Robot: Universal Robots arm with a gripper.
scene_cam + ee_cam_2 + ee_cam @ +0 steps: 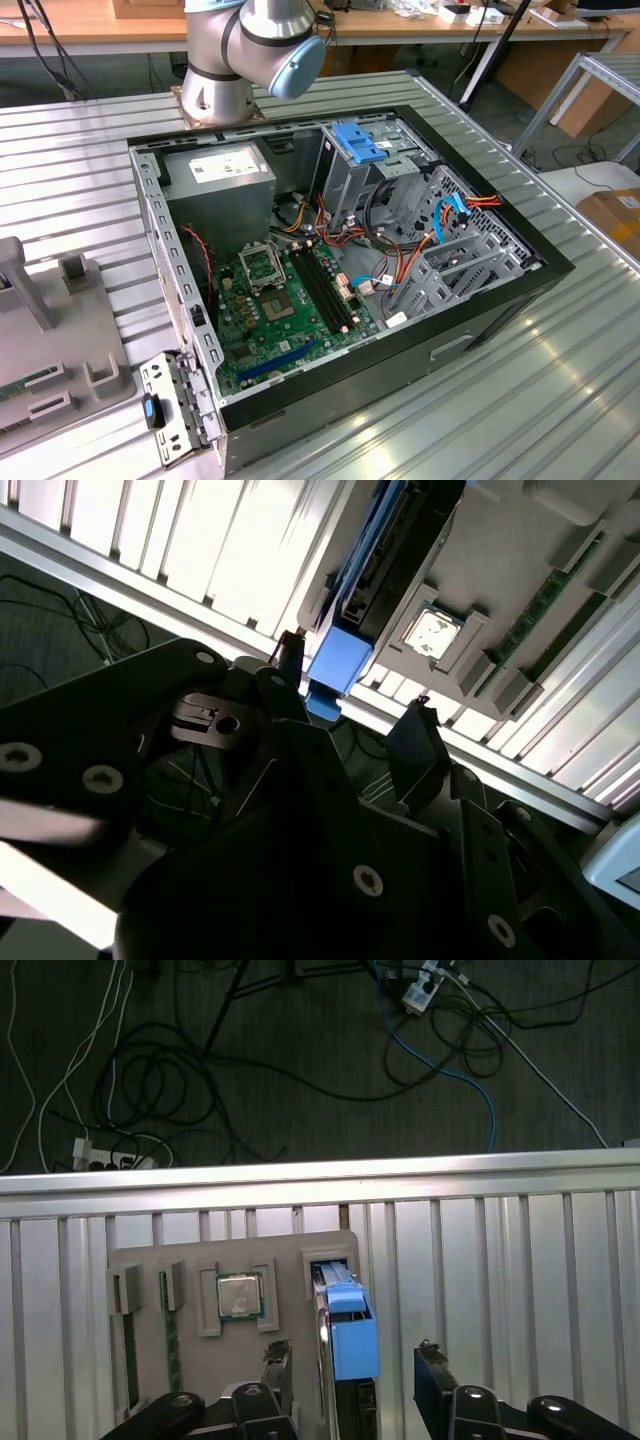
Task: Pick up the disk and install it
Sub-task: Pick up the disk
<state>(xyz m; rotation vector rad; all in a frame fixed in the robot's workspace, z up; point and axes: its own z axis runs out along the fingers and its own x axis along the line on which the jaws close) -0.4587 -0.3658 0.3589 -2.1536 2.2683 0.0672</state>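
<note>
Standing next to this rig: the arm's base point(215, 95) is bolted to the slatted metal table point(560, 400) just behind an open computer case point(450, 340). Its big elbow joint point(285, 50) sits right above the base, and the rest of the arm runs up out of the exterior view.

The wrist is pointed pretty much straight down. In the first wrist view you look down past the gripper point(355, 1358) onto the table edge, with a mess of cables point(200, 1070) on the floor beyond it.

The gripper is spread wide, not pinching anything. The disk point(345, 1330) stands on its edge in a slot of a grey tray point(290, 1250), blue carrier end up, right in the gap between the two fingers point(278, 1360). It sits a bit closer to one finger than the other, and I see daylight on both sides, so nothing is touching. I can't tell how far down the fingertips are next to it.

The second wrist view shows the same thing from the side. The gripper point(355, 685) straddles the blue end, and the disk point(390, 560) stretches away beyond the fingertips.

Also on the tray, off to the side of the nearer finger, are a square processor chip point(239, 1296) in its own pocket and two memory sticks point(170, 1335) a little further out.
</note>
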